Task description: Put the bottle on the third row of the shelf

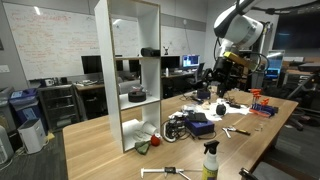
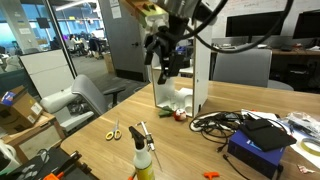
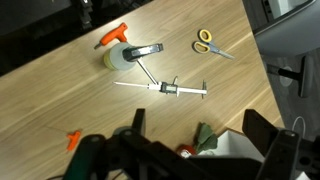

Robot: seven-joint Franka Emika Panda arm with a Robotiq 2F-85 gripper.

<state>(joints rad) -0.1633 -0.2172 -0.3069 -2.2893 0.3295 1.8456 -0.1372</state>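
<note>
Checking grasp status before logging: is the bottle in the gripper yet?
No, the bottle stands alone on the table near its front edge, while the gripper hangs higher up and well apart from it.

One tabletop (image 1: 100, 150). One shelf (image 1: 102, 80), three stacked compartments in view; two dark objects (image 1: 150, 51) on its boards. One bottle (image 3: 120, 60), spray type. One pair of scissors (image 3: 210, 42), yellow handles. One caliper (image 3: 165, 88), metal. Two small orange pieces (image 3: 73, 140) in the wrist view. Cables (image 2: 215, 122) tangled near the shelf, count unclear.
</note>
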